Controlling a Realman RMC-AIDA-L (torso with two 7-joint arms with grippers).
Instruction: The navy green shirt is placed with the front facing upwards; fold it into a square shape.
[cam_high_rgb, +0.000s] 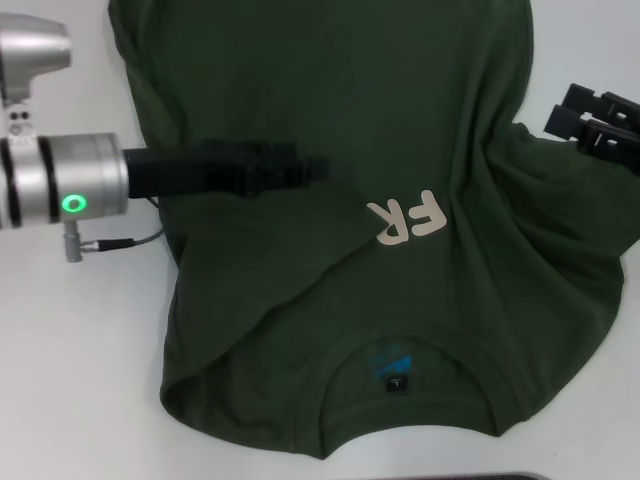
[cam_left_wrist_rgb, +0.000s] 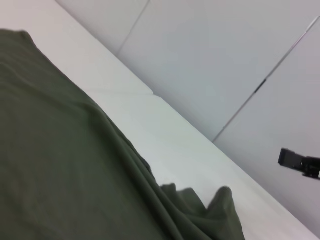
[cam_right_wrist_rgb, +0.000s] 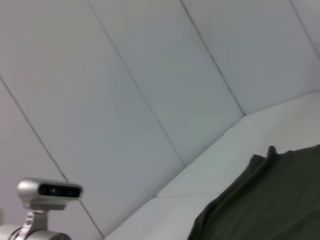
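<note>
The navy green shirt lies spread on the white table, its round collar and small neck label on the near side. Only the cream letters "FR" show, because a fold of cloth from the left covers the rest. My left gripper reaches in from the left and hovers over the shirt's middle, blurred. My right gripper stands open off the shirt's right edge, holding nothing; it also shows far off in the left wrist view as the right gripper.
The shirt bunches into wrinkles on its right side. White wall panels stand behind the table. The left arm's silver wrist and its cable lie over the bare table on the left.
</note>
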